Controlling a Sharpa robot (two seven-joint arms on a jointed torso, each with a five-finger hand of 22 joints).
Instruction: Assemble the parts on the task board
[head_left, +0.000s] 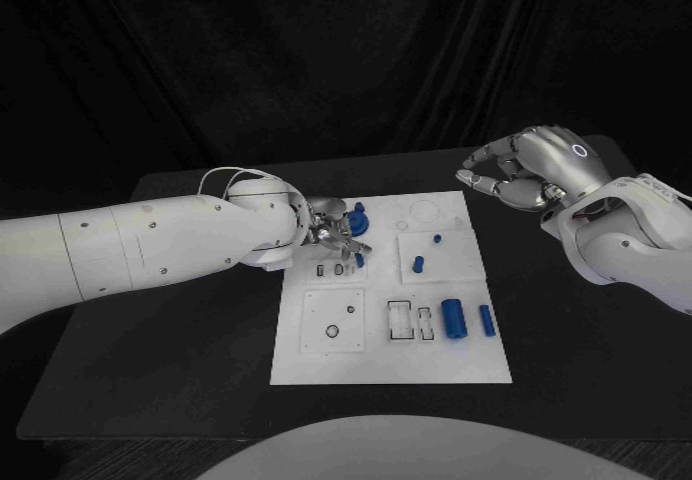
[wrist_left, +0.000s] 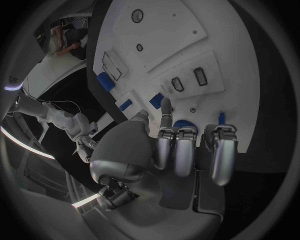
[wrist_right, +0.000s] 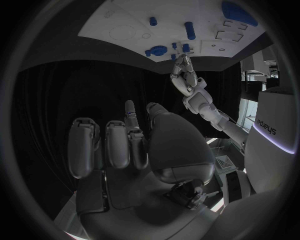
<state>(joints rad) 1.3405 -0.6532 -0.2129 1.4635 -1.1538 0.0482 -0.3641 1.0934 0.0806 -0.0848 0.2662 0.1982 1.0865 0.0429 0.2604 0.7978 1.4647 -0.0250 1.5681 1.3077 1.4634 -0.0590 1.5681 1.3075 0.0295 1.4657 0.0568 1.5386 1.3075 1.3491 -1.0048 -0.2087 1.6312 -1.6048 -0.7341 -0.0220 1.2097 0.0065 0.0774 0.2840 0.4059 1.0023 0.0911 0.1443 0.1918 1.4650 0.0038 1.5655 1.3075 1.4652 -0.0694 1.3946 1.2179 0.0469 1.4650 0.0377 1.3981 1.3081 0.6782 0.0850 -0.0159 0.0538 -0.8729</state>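
The white task board (head_left: 389, 365) lies in the middle of the black table. My left hand (head_left: 335, 236) hovers low over its far left part, its thumb and one finger (wrist_left: 165, 107) reaching down beside a small blue part (wrist_left: 156, 100); whether they grip it I cannot tell. A round blue part (head_left: 358, 212) lies just beyond that hand. Two small blue pegs (head_left: 418, 264) stand near the board's middle, and a thick blue cylinder (head_left: 453, 318) and a thinner one (head_left: 486, 320) lie at its right. My right hand (head_left: 526, 170) hangs raised beyond the board's far right corner, fingers curled, holding nothing.
Rectangular slots (head_left: 400, 318) and a square plate with a round hole (head_left: 330, 322) mark the board's near half. Bare black table (head_left: 173, 330) surrounds the board, and a dark curtain closes off the back.
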